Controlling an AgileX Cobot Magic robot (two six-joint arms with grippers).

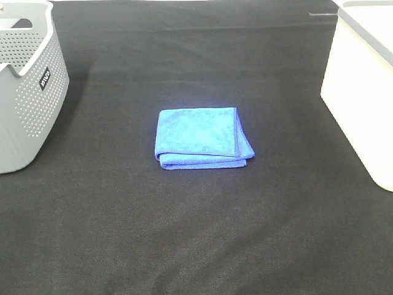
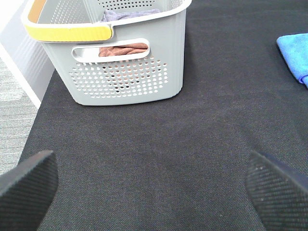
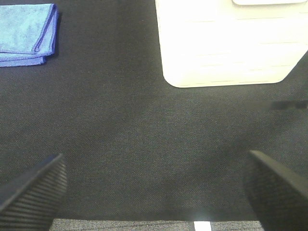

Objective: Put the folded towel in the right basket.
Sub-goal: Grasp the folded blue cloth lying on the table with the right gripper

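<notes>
A folded blue towel (image 1: 202,137) lies flat in the middle of the black table. It also shows in the left wrist view (image 2: 295,55) and in the right wrist view (image 3: 27,32). The white right basket (image 1: 362,92) stands at the table's right edge, also in the right wrist view (image 3: 226,43). Neither arm shows in the exterior high view. My left gripper (image 2: 154,190) is open and empty over bare cloth near the grey basket. My right gripper (image 3: 156,190) is open and empty over bare cloth in front of the white basket.
A grey perforated basket (image 1: 27,86) stands at the far left; in the left wrist view (image 2: 125,53) it has a yellow handle and holds brown and grey cloth. The black table cloth (image 1: 196,233) covers the table. The table's front edge shows in the right wrist view (image 3: 144,222).
</notes>
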